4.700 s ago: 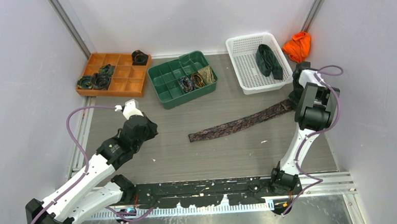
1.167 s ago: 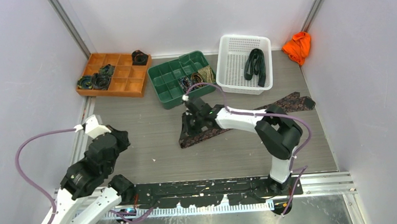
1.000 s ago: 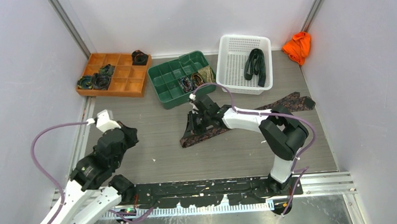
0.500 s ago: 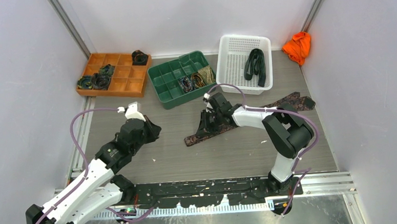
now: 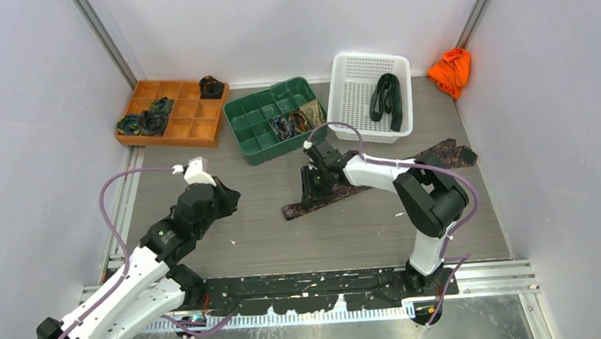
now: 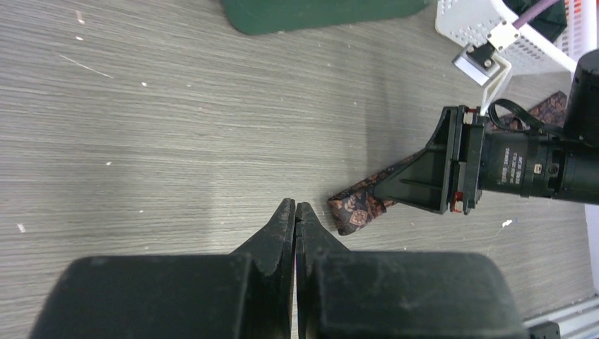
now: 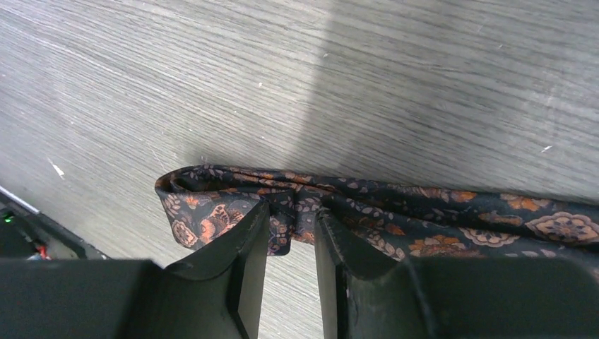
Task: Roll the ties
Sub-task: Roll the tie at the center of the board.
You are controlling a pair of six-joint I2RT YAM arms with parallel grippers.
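Note:
A long dark brown patterned tie point(image 5: 375, 177) lies slantwise across the table, its wide end at the far right. Its near end is folded over point(image 7: 212, 205). My right gripper point(image 5: 311, 191) stands over that folded end, and in the right wrist view its gripper point(image 7: 289, 229) has a fold of the fabric between its open fingers. My left gripper point(image 5: 227, 197) is shut and empty, left of the tie's end. In the left wrist view it point(image 6: 295, 209) sits a short way from the tie's tip point(image 6: 355, 210). A dark green tie point(image 5: 387, 100) lies in the white basket.
An orange tray point(image 5: 186, 127) at the back left holds several coiled ties point(image 5: 146, 122). A green tray point(image 5: 259, 140) holds more coils point(image 5: 293, 123). The white basket point(image 5: 348, 97) stands behind the right gripper. An orange cloth lump point(image 5: 451, 70) lies in the back right corner.
My left gripper has swung forward and right toward the tie's end. My right gripper has shifted slightly right, taking the tie's folded end with it.

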